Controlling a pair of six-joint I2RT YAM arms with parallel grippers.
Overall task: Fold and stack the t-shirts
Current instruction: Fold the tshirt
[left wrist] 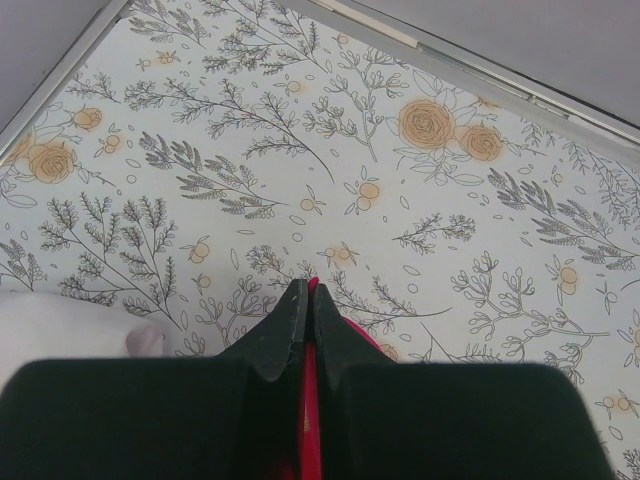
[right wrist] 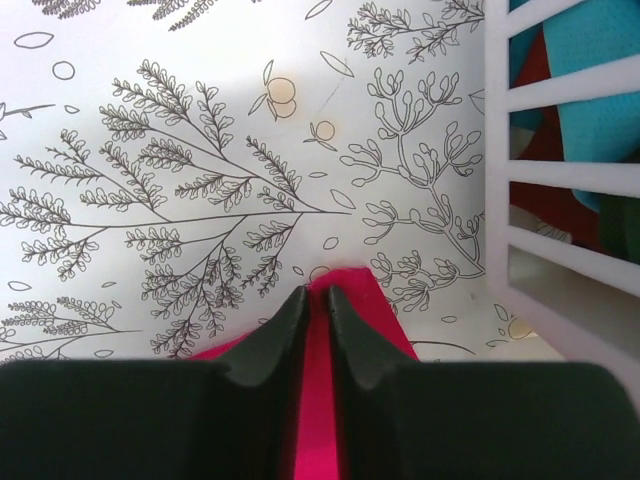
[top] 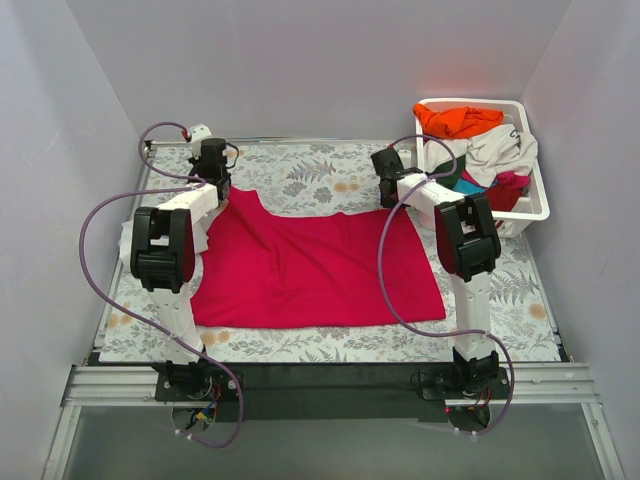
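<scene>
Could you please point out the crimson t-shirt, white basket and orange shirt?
crimson t-shirt [top: 310, 270], top view, middle of body.
white basket [top: 541, 185], top view, right rim.
orange shirt [top: 460, 120], top view, bunched middle.

Two robot arms, the left arm [top: 165, 250] and the right arm [top: 465, 240], stood at one floral-patterned table [top: 300, 175]. Each carried one two-fingered pincer: the left pincer [left wrist: 307, 290] and the right pincer [right wrist: 317, 295]. One crimson-pink t-shirt [top: 310, 270] lay spread out. One white slotted basket [right wrist: 497, 150] held cloth in five colours: orange cloth [top: 458, 120], off-white cloth [top: 500, 150], teal cloth [top: 468, 186], dark green cloth [top: 450, 172] and red cloth [top: 508, 188]. Two purple cables [top: 381, 262] showed, one per arm.
</scene>
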